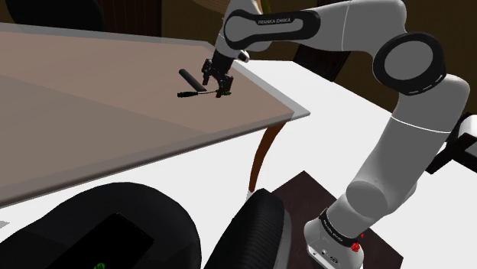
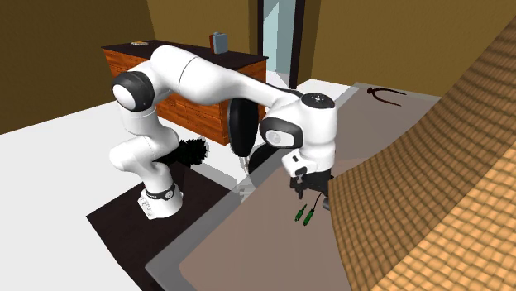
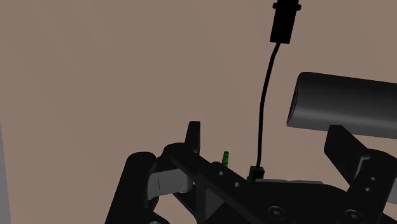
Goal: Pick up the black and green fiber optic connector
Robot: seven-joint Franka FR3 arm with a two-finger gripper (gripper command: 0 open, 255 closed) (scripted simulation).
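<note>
On the smooth brown tabletop (image 1: pixel 115 84), black gripper (image 1: pixel 217 85), fingers parted, straddled the thin black, green-tipped connector (image 1: pixel 195 94); dark cylinder (image 1: pixel 190 76) lay beside.

viewed from beside the table (image 2: pixel 248 252): white arm (image 2: pixel 207 78) on dark stand (image 2: pixel 124 223), bent over the near edge. black gripper (image 2: pixel 299 190) close over black and green connector (image 2: pixel 304 213). just beside, large woven-textured surface (image 2: pixel 430 190). at far end, black tool (image 2: pixel 384 94). behind, wooden counter (image 2: pixel 165 66).
</note>
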